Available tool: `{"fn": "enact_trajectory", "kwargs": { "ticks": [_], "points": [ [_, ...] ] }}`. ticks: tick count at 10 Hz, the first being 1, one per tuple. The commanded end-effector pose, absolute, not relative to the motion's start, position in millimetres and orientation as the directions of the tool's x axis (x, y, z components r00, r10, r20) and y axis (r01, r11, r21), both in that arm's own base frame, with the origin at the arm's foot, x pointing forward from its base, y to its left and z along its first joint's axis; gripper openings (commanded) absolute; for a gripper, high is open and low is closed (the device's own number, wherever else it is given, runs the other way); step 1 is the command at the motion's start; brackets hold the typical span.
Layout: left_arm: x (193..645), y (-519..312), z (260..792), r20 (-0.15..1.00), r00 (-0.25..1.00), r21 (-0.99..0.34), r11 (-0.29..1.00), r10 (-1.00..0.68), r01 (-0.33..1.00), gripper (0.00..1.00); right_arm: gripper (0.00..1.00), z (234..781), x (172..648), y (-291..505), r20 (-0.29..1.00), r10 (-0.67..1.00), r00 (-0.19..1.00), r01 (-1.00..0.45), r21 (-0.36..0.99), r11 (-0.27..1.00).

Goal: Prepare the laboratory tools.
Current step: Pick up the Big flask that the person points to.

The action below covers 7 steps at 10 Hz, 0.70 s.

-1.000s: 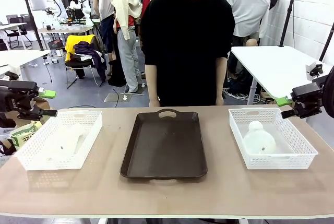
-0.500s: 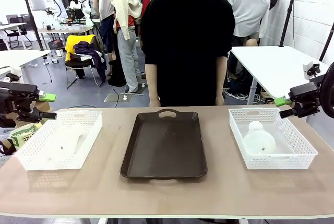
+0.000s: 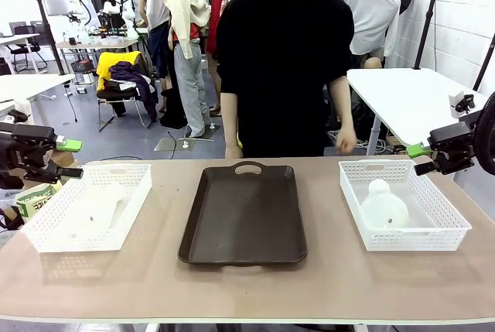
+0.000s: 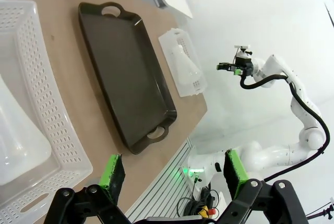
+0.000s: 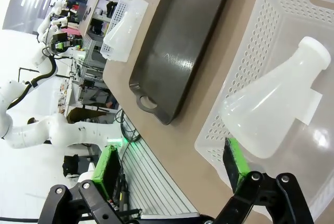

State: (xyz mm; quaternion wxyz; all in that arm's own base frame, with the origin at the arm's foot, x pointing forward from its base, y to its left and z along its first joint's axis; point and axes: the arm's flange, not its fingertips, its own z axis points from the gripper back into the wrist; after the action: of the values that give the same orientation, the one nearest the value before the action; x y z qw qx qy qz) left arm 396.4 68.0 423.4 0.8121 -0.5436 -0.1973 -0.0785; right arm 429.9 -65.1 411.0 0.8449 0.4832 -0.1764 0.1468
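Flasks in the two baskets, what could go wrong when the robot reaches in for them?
Both the left flask and the right flask lie on their sides; a rounded body may roll or slip as a hand closes.
A hand could catch the right basket by its lattice wall and drag it.
The person's hand hangs near that basket, where the right hand would likely come in.

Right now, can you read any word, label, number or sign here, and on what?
No text can be read.
The right flask bears a pale patch with no legible print.
The print on the cardboard box beside the table is too small to read.
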Motion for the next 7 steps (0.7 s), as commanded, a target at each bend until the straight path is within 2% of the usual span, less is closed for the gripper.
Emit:
{"fn": "enact_trajectory", "kwargs": {
  "ticks": [1,7],
  "points": [
    [396.7,68.3,423.7,0.408,0.908,-0.857,0.382,0.093,0.346,1.00,1.00,410.1,429.6,-64.6,0.439,0.079,0.895,-0.419,0.767,0.486],
    [396.7,68.3,423.7,0.408,0.908,-0.857,0.382,0.093,0.346,1.00,1.00,410.1,429.6,-64.6,0.439,0.079,0.895,-0.419,0.767,0.486]
  ]
}}
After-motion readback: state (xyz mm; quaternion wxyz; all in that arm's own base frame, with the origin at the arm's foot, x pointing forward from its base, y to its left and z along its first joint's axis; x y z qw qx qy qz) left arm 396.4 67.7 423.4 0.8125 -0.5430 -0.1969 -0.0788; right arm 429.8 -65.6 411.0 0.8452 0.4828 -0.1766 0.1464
